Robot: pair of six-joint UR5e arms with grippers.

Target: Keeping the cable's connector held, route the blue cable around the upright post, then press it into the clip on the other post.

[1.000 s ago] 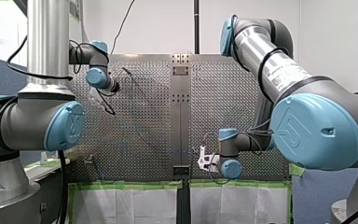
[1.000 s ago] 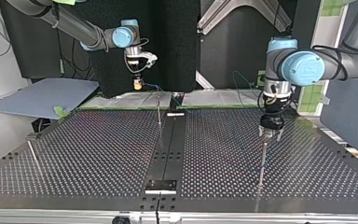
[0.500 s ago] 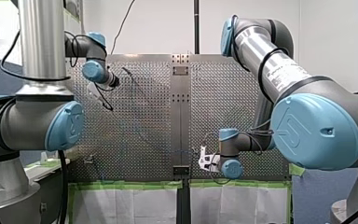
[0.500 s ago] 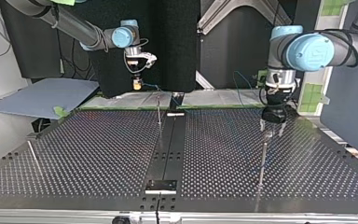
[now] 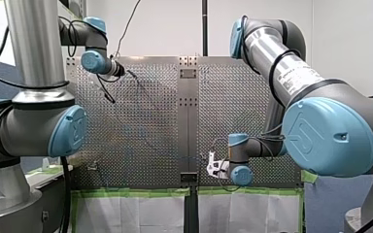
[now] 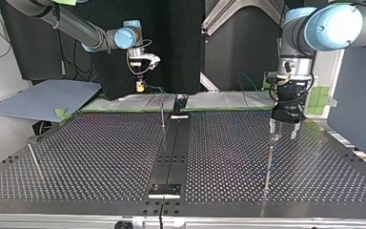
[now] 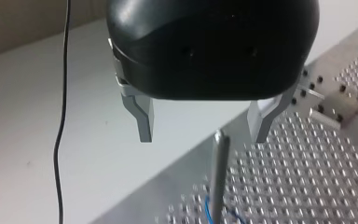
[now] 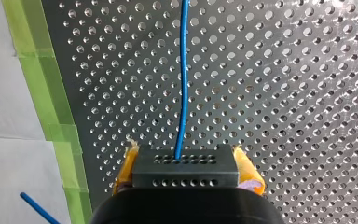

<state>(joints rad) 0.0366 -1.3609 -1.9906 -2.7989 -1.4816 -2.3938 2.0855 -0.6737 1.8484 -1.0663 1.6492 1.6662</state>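
Note:
My right gripper (image 8: 186, 161) is shut with its yellow pads on the cable's black connector (image 8: 185, 173). The blue cable (image 8: 182, 84) runs straight ahead of it over the perforated plate. In the top view my right gripper (image 6: 140, 86) hangs at the back left, near a thin upright post (image 6: 162, 112). My left gripper (image 7: 203, 137), black with metal fingers, stands open just above the top of another upright post (image 7: 220, 172), nothing between its fingers. A bit of blue cable (image 7: 213, 211) shows at that post's foot. The top view has my left gripper (image 6: 282, 133) over this post (image 6: 268, 162) at its right.
A third thin post (image 6: 33, 160) leans at the top view's left edge of the plate (image 6: 100, 157). A dark centre rail (image 6: 174, 143) splits the plate. Green tape (image 8: 51, 93) and white sheets line the plate's edge beside my right gripper. A blue-grey sheet (image 6: 43, 98) lies at the back left.
My left arm has risen, lifting its open gripper higher above the right post's top and slightly rightward in the top view. My right arm has not moved.

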